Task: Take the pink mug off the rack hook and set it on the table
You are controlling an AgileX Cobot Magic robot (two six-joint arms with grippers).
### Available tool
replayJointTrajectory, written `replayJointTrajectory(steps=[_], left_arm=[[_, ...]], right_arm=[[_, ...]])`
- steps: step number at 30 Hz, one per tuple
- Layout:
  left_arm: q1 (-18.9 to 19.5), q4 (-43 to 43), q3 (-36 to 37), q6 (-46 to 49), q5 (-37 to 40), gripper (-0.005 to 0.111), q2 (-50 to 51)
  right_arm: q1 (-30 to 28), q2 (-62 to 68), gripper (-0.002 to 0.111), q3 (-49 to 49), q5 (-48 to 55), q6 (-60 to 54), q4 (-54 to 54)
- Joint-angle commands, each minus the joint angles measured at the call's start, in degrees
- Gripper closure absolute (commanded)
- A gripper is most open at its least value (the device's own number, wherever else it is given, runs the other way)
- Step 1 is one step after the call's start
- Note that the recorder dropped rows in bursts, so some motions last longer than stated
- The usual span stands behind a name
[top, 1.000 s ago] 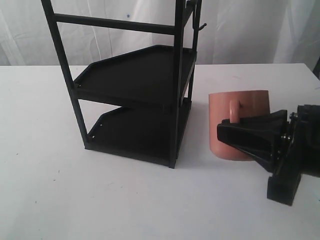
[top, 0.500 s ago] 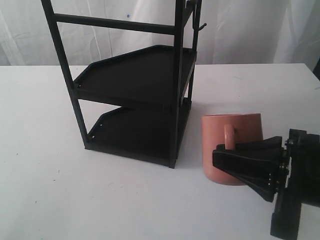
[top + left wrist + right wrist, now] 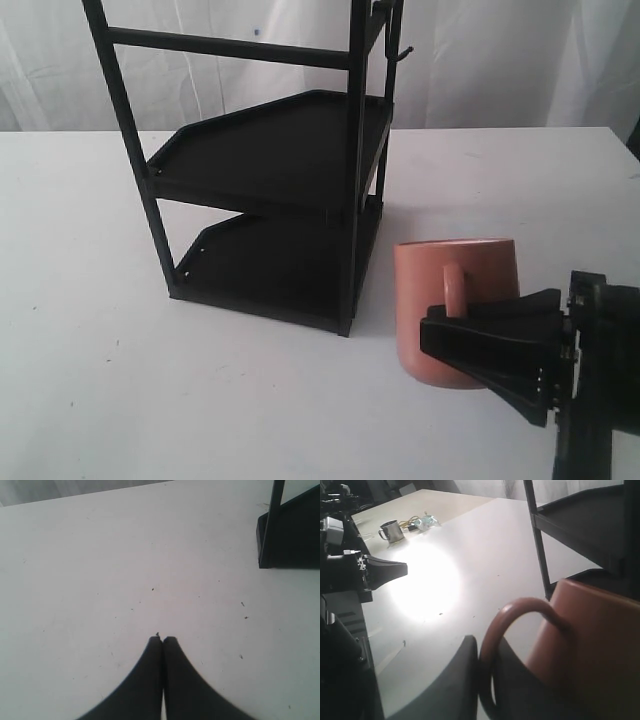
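One end effector [image 3: 435,338] — level, low — pinches pink mug [image 3: 482,272] handle

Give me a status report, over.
Left tool shut, empty. Right tool shut on mug handle. Off hook, upright beside rack.

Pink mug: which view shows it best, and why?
Exterior view: nearly the whole pink mug shows, handle pinched by the right gripper. Right wrist view shows only handle and some wall; left wrist view, nothing.
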Motion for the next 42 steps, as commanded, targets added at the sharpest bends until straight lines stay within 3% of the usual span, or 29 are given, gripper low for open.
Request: replayJointTrajectory(steps=[1, 11, 31, 37, 42], left_arm=[[0.19, -0.20, 0.20, 0.00, -0.18, 0.107, -0.01], [0.19, -0.20, 0.20, 0.00, -0.18, 0.107, -0.01], [0.19, -0.20, 0.20, 0.00, -0.18, 0.107, -0.01], [0.19, -0.20, 0.20, 0.00, -0.18, 0.107, -0.01], [0.19, -0.20, 0.20, 0.00, -0.18, 0.107, -0.01]], right_arm=[[-0.37, -2.10, 0.108, 1.74, 3.30, -2.74, 1.33], [2.21, -12.67, 0.108, 6.89, -1.28, -2.88, 0.96], [4.37, -14.91, 0.108, 8.86, -5.50, -3.03, 2.54], [4.37, -14.91, 0.108, 8.34, -3.67, -11.42, 6.49], [4.37, -14.91, 0.108, 7.19, -4.06, -11.85, 6.49]])
